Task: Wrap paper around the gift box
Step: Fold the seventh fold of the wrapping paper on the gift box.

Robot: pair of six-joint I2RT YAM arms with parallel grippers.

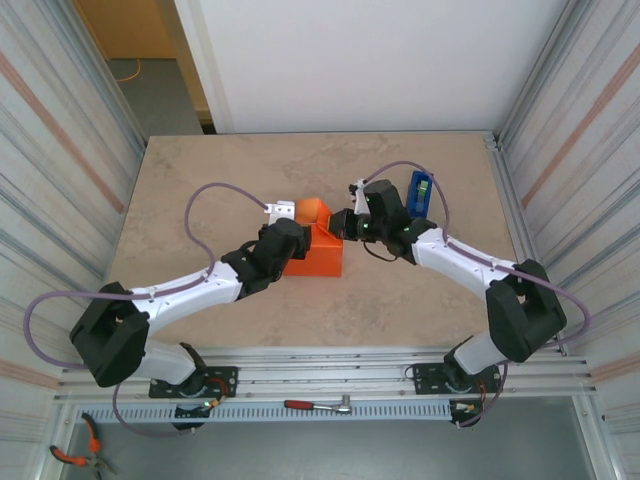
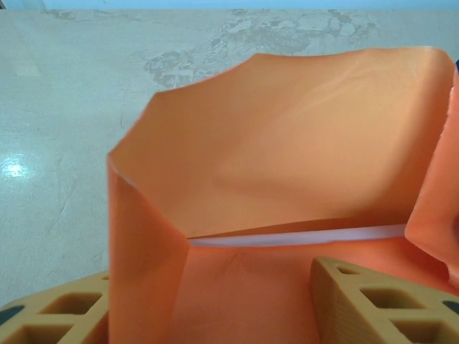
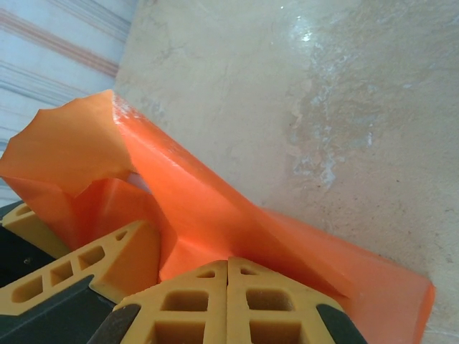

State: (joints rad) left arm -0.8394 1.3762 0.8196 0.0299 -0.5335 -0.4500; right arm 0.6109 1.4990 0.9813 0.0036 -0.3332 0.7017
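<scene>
**A:** Where's the paper (image 1: pixel 318 252)?

**B:** Mid-counter (image 1: pixel 200 170), left of the blue tape dispenser (image 1: pixel 420 190), folded up around what I take to be the gift box, which is covered.

**A:** And the claws?

**B:** The right claw (image 3: pixel 228 271) sits between dispenser and paper. It's shut, tips against a fold, but I cannot tell whether it nips the sheet. The left claw (image 2: pixel 211 308), on the paper's side away from the dispenser, is half open astride a standing flap and pinches nothing.

**A:** Next?

**B:** Likely laying that flap over, toward the dispenser. The left arm is nearer and nothing blocks it.
</scene>
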